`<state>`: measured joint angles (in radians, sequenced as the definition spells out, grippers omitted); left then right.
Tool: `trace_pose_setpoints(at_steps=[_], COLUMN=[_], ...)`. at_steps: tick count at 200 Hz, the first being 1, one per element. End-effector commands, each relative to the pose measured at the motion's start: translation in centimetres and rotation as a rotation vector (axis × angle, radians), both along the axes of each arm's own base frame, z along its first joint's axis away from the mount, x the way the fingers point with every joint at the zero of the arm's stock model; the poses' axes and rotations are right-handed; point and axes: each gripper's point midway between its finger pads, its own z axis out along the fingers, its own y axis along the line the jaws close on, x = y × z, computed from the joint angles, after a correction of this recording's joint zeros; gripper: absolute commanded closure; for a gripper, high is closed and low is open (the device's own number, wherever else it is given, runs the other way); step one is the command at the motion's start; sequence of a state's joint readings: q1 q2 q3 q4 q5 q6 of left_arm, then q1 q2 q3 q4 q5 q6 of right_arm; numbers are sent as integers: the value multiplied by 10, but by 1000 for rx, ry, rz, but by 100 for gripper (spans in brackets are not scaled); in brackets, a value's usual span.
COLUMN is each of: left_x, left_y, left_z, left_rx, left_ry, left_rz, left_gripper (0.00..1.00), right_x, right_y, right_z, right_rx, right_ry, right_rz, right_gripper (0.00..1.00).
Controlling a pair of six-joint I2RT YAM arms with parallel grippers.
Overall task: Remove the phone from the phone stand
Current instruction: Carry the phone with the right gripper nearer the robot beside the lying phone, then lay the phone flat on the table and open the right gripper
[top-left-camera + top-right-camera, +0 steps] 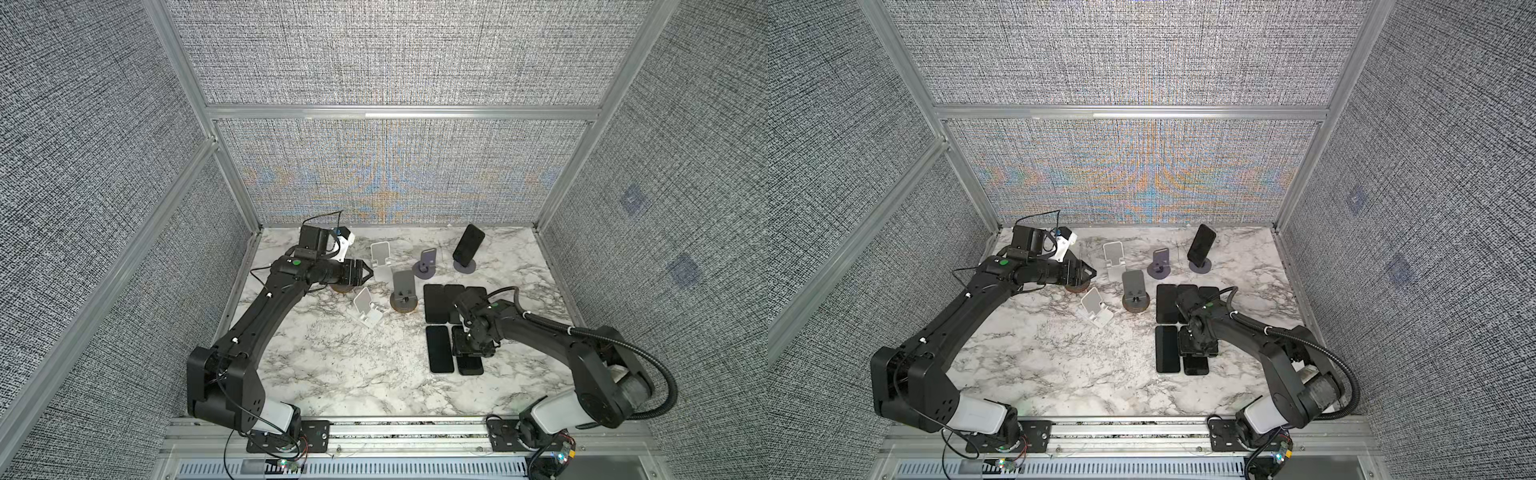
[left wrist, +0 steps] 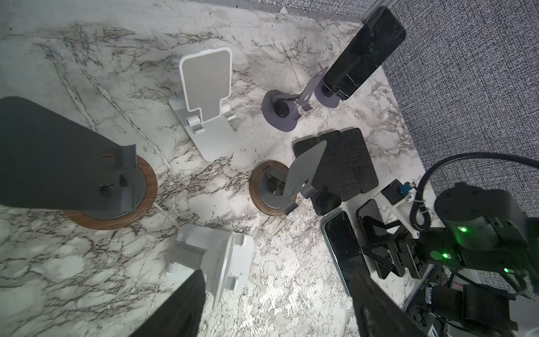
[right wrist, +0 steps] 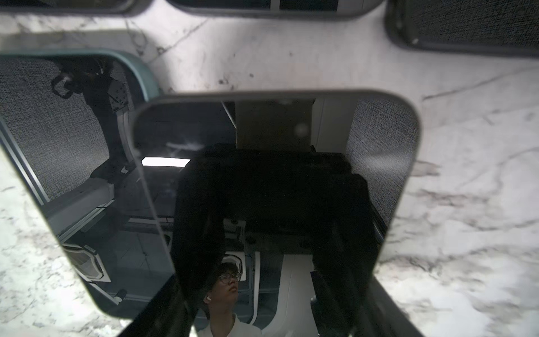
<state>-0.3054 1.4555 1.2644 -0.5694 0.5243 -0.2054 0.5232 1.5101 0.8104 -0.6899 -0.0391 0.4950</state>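
At the left of the marble table [image 1: 353,374], the left gripper [image 1: 369,272] hangs just above a dark stand [image 1: 341,288] with a wooden ring base. Its fingers [image 2: 186,303] are spread wide with nothing between them. Just right of it sit 2 white stands, well apart: the back white stand [image 1: 380,254] is upright near the rear wall, and the front white stand [image 1: 366,308] is nearer the robot. Next comes a grey stand [image 1: 403,286] on another wooden base, then a small purple stand [image 1: 427,266] further back. Beside that, near the back right corner, the standing phone [image 1: 468,243] leans upright on the phone stand [image 1: 464,267], a round purple one, with neither gripper near it. In front of it a row of 3 phones [image 1: 435,305] lies flat, side by side, partly hidden by the right arm's wrist. Nearer the robot a teal-edged phone [image 1: 439,348] lies flat on the marble. Just right of it the right gripper [image 1: 473,348] points straight down, its fingers [image 3: 157,318] clamped on the long edges of the held phone [image 1: 470,368], which faces screen up, low over the table. In the right wrist view the held phone's edge overlaps the teal-edged phone, so it sits slightly higher. Whether its far end touches the table I cannot tell.
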Motion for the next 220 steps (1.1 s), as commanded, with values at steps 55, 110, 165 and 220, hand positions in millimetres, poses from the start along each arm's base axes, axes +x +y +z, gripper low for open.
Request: trace_pose_setpoints(at_steps=[55, 110, 165, 220], left_x=[-2, -4, -4, -4], left_y=[-5, -5, -5, -6], left_z=[6, 11, 11, 11], left_rx=[-27, -36, -36, -40], left_ry=[-26, -38, -39, -38], left_rz=[-33, -36, -35, -39], left_gripper=[21, 21, 21, 21], right_x=[5, 7, 8, 9], right_y=[10, 10, 13, 16], right_z=[-4, -6, -9, -3], right_rx=[23, 15, 14, 35], right_ry=[0, -5, -5, -21], right_rz=[3, -3, 2, -7], right_gripper=[38, 30, 24, 22])
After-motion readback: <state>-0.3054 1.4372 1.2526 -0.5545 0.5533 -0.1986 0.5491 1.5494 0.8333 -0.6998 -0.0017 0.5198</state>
